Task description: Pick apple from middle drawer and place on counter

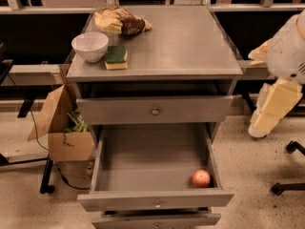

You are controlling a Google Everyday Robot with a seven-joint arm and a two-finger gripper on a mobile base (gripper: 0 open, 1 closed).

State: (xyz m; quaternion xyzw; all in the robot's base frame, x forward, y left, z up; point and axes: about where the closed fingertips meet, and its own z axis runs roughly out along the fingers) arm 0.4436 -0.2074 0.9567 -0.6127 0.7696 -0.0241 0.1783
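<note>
The apple point(201, 178), small and red, lies in the front right corner of the middle drawer point(143, 156), which is pulled far out. The counter point(176, 42) is the grey metal top of the cabinet. My arm point(288, 51) hangs at the right edge of the view, beside the cabinet. Its cream-coloured gripper point(269, 113) points down towards the floor, well right of the drawer and above the apple's level. It holds nothing that I can see.
On the counter's left stand a white bowl point(89, 46), a green and yellow sponge point(116, 57) and a crumpled bag point(121, 22). The top drawer point(155, 109) is slightly out. A cardboard box point(62, 128) sits left of the cabinet, a chair base point(290, 168) at right.
</note>
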